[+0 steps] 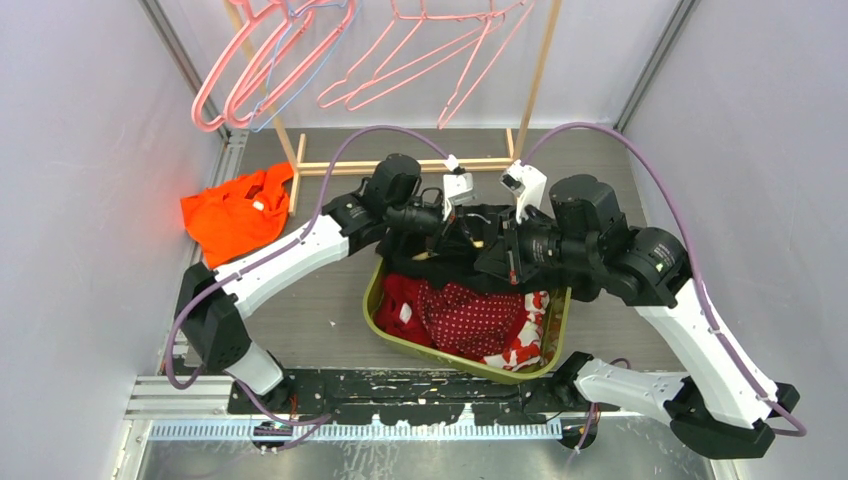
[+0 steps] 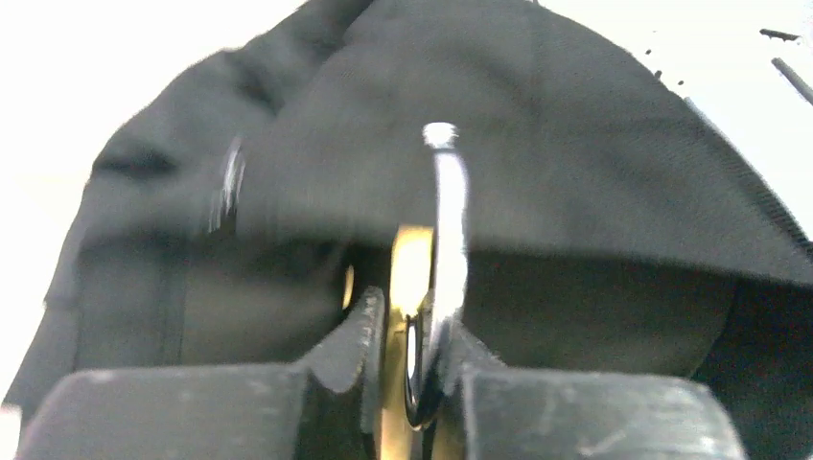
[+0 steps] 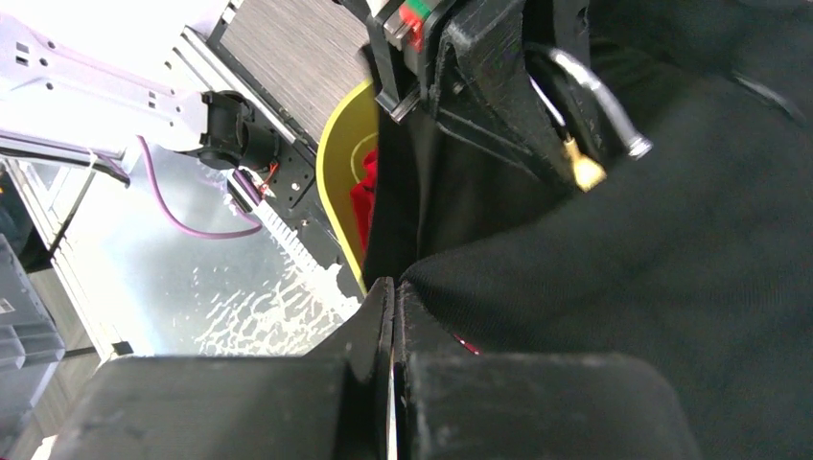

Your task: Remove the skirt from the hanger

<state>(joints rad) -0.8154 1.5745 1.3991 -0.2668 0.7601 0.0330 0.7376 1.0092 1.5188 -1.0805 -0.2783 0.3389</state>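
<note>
Several pink hangers beyond black skirt

Bright, even light throughout — left wrist view motion-blurred, its background blown out white.

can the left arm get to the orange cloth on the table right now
Probably not yet. The way to the orange cloth looks free, but the left claw grips the hanger hook against the black skirt and would have to let go first.

The top view looks down from above and behind; both wrist views, pressed close, share the black skirt
</note>
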